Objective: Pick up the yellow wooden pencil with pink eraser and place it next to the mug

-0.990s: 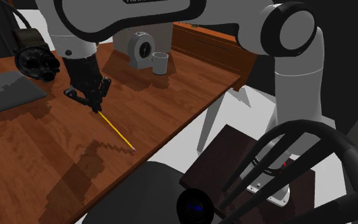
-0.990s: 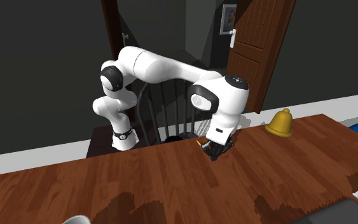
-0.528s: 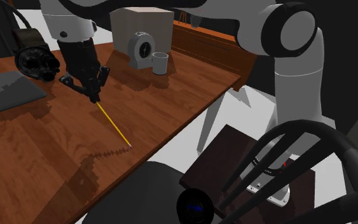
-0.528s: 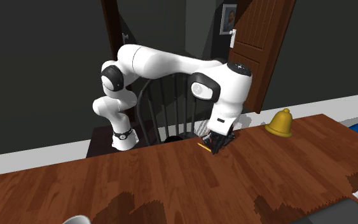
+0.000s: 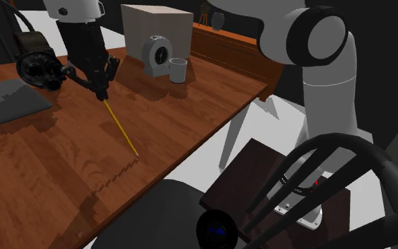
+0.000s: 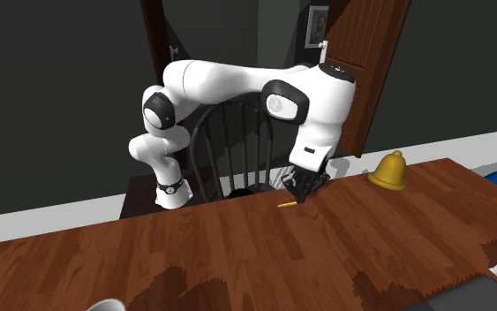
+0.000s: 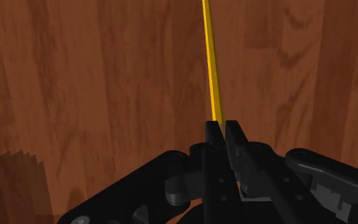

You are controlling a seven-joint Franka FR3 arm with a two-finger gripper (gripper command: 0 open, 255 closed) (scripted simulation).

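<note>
The big brown table (image 5: 190,113) takes up the left of the shoulder view. In the upper left, the black claw (image 5: 103,94) is pinched tight on one end of the thin yellow pencil (image 5: 121,129). The white mug (image 5: 179,70) stands near the top middle. The pencil slants down toward the middle. Held by just its end, it could swing, slip out, or catch on the table.

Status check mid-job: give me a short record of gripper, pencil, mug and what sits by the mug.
gripper: shut on one end of the pencil
pencil: yellow, slanting down from the gripper over the table
mug: white, upright, well apart from the pencil
by mug: round grey clock-like thing, with a box behind it
placement: not yet done
</note>
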